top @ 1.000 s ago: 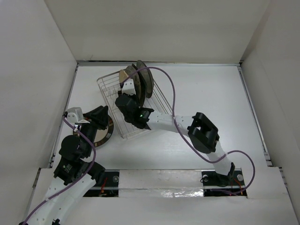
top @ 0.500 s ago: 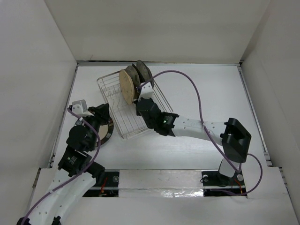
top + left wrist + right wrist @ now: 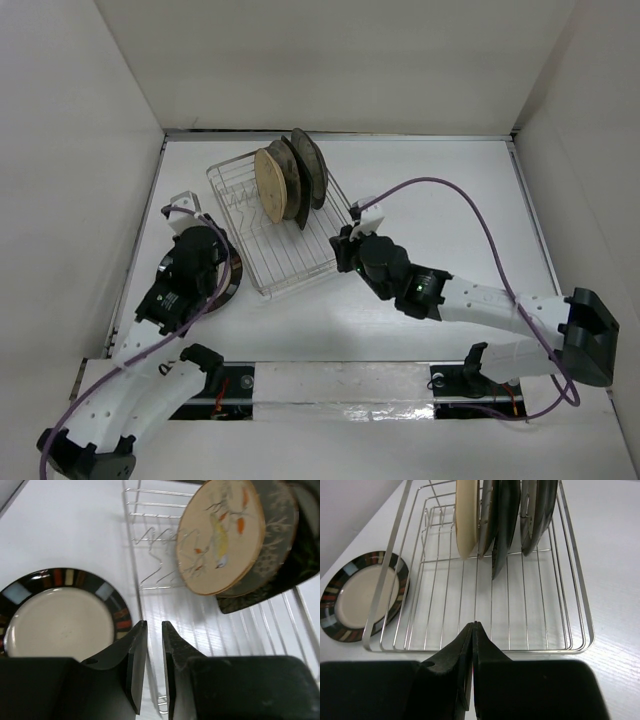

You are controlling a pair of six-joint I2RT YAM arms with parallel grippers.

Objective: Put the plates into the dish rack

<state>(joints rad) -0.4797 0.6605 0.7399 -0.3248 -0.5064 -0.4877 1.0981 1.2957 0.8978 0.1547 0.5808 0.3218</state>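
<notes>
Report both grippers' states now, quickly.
Left gripper: slightly open, holding nothing.
Right gripper: closed, holding nothing.

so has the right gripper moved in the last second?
Yes. The right gripper has backed out of the dish rack to the near right, now just outside its rim.

Overhead; both wrists toward dish rack

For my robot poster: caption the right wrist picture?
Shut right gripper faces plates standing in the dish rack; striped plate lies outside.
</notes>
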